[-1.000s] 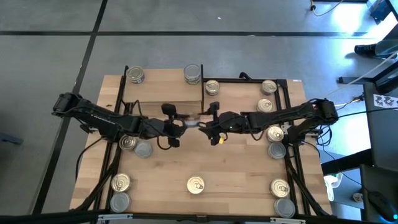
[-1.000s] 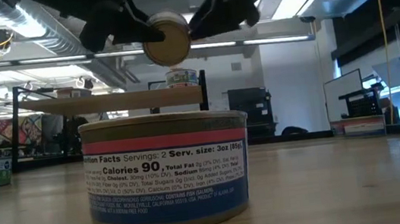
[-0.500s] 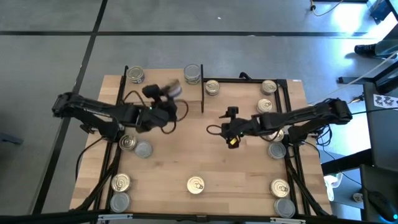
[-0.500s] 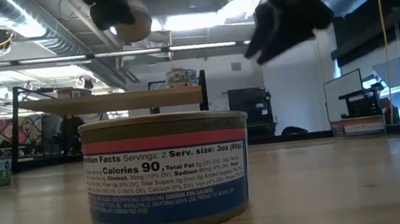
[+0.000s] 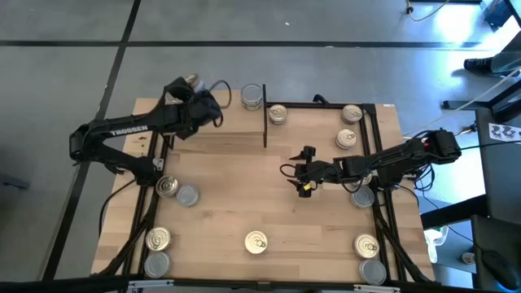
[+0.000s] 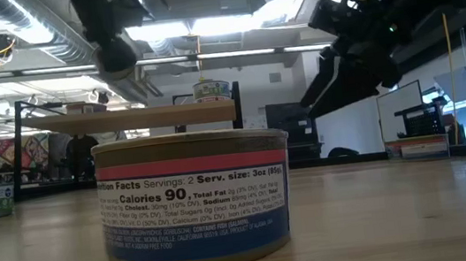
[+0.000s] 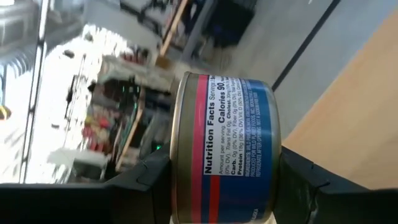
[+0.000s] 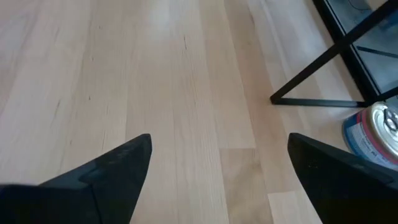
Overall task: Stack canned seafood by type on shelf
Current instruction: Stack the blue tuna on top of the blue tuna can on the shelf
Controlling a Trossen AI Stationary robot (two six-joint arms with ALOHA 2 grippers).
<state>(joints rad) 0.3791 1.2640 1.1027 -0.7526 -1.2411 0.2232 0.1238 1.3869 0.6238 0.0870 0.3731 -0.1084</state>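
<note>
The left gripper hangs over the shelf near its far left corner, its fingers clamped on a blue-and-red-labelled tin — the wrist view shows the tin held on its side between them, the nutrition label facing the camera. Two more tins stand at the shelf's far edge: one at the left corner, partly hidden by the arm, and one near the right corner.

The right gripper hovers above the bare middle of the table, fingers spread wide with nothing between them — only wood planks show through the gap.

Other tins sit around the table's edges: a pair by the left edge, a pair at the near left corner, one at the middle of the near edge, a pair at the near right corner, and several toward the far right corner. One tin stands just beside the shelf's right end.
</note>
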